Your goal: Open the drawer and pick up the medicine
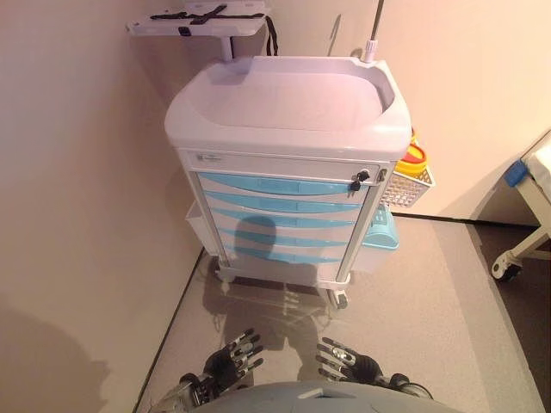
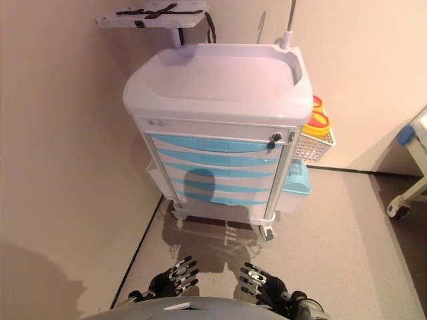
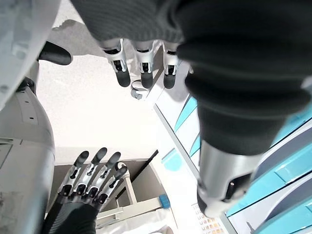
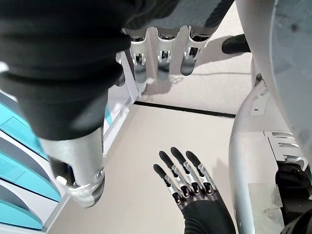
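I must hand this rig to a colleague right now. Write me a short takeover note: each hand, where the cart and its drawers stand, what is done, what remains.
Left hand: open, fingers straight, empty, low in front of the body.
Right hand: open, fingers straight, empty, beside the left one.
Medical cart: ahead of both hands, apart from them, near the wall. Its blue drawers are all shut; a key sits in the lock at the top drawer's right end.
Medicine: not visible, presumably inside a drawer; which one cannot be told.
Done: nothing yet.
Left: reach the cart, open a drawer, find and pick up the medicine.
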You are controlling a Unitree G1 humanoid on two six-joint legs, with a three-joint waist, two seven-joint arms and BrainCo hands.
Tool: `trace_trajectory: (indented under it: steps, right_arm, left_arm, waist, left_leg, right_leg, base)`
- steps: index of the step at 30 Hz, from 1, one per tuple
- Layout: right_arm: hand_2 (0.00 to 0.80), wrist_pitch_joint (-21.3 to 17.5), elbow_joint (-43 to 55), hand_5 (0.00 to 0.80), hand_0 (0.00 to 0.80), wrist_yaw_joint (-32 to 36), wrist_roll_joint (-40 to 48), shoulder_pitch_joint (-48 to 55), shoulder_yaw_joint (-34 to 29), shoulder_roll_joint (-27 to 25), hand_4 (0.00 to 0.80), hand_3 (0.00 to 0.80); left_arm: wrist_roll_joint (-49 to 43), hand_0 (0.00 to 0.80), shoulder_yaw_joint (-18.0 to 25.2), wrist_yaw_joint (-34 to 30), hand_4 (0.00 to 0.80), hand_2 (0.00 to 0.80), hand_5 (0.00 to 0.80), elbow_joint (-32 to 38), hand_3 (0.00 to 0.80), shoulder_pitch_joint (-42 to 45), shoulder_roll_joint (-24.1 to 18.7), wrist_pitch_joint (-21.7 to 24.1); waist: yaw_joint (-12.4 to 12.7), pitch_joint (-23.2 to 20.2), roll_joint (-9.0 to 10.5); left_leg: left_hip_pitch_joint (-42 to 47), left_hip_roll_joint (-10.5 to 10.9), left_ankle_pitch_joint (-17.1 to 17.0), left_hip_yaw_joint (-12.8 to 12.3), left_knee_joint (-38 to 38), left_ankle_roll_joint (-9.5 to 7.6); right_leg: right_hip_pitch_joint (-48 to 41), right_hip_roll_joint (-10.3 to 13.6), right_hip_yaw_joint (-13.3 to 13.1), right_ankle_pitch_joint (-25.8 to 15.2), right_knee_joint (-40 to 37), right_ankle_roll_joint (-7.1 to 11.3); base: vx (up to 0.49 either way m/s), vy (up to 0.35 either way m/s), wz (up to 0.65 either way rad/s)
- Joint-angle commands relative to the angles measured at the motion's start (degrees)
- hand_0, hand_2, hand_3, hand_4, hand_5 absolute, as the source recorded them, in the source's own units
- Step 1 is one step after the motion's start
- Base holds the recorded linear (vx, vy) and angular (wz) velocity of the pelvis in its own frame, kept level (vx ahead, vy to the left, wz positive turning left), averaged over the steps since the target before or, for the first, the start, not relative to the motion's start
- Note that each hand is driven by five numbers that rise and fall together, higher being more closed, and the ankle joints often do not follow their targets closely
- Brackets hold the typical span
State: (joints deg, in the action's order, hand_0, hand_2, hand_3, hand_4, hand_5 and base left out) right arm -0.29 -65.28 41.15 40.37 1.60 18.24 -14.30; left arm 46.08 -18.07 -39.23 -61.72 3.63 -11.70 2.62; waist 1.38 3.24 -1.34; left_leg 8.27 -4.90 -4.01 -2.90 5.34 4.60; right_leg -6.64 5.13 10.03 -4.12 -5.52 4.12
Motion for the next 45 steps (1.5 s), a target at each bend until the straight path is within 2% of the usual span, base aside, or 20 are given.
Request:
trace_trajectory:
  steps: [1,6,9,13,17,29,45]
  right_arm:
    - [0.000,-1.5,-2.3,0.000,0.000,-0.2,-0.5,-3.7,0.4,2.2,0.000,0.000]
    - [0.000,-1.6,-2.5,0.000,0.000,-0.1,-0.6,-3.8,0.0,2.2,0.000,0.000]
    - [0.000,-1.6,-2.3,0.000,0.000,0.1,-0.4,-3.6,-0.2,2.1,0.000,0.000]
    - [0.000,-1.9,-2.4,0.000,0.000,0.2,-0.1,-3.5,-0.3,2.4,0.000,0.000]
    - [0.000,-2.0,-2.2,0.000,0.000,0.0,0.3,-3.5,0.0,2.6,0.000,0.000]
    - [0.000,-1.9,-2.0,0.000,0.000,-0.5,-0.2,-3.3,-0.4,2.5,0.000,0.000]
    - [0.000,-2.0,-1.9,0.000,0.000,-1.5,0.2,-2.8,-1.0,2.5,0.000,0.000]
  left_arm:
    - [1.6,0.000,0.3,-1.4,0.000,0.000,0.000,-3.4,0.000,-4.5,2.4,0.6]
    - [5.1,0.000,1.3,-3.5,0.000,0.000,0.000,-2.9,0.000,-4.4,2.6,0.3]
    - [6.9,0.000,1.8,-3.4,0.000,0.000,0.000,-2.4,0.000,-4.1,2.5,2.8]
    - [5.4,0.000,2.1,-1.4,0.000,0.000,0.000,-2.5,0.000,-4.1,2.6,5.0]
    - [4.9,0.000,1.9,-1.2,0.000,0.000,0.000,-2.7,0.000,-4.3,2.8,5.3]
    - [7.4,0.000,2.5,-5.8,0.000,0.000,0.000,-3.1,0.000,-4.0,2.9,-2.3]
    - [9.7,0.000,3.8,-6.2,0.000,0.000,0.000,-4.0,0.000,-3.6,3.3,-5.6]
  waist:
    - [0.1,1.7,1.06]
    - [0.2,1.7,1.07]
    - [0.3,1.8,1.11]
    - [0.6,1.8,1.37]
    - [0.6,1.8,1.56]
    - [0.3,1.8,1.53]
    - [0.3,3.1,1.62]
  left_leg:
    - [-1.1,3.7,2.9,-0.1,-0.3,-0.93]
    - [-1.2,3.8,3.0,-0.1,-0.3,-0.90]
    - [-1.2,3.8,3.0,0.1,-0.3,-0.93]
    - [-1.2,3.8,2.9,0.3,-0.3,-0.93]
    - [-1.1,3.8,3.0,0.3,-0.3,-0.94]
    - [-1.0,3.8,3.1,-0.1,-0.3,-1.02]
    - [-1.2,3.7,3.0,0.4,-0.3,-1.21]
  right_leg:
    - [-0.5,-0.5,0.7,1.8,1.5,2.36]
    - [-0.5,-0.5,0.7,1.8,1.5,2.40]
    - [-0.5,-0.5,0.8,1.7,1.5,2.39]
    - [-0.6,-0.5,0.9,1.7,1.6,2.38]
    - [-0.7,-0.6,0.9,1.7,1.6,2.33]
    - [-0.6,-0.5,0.7,1.9,1.7,2.34]
    - [0.2,-0.2,0.3,2.3,3.1,2.40]
  base:
    - [0.000,0.000,0.00]
    - [0.000,0.000,0.00]
    - [0.000,0.000,0.00]
    - [0.000,0.000,0.00]
    - [0.000,0.000,0.00]
    - [0.000,0.000,0.00]
    - [0.023,0.005,0.00]
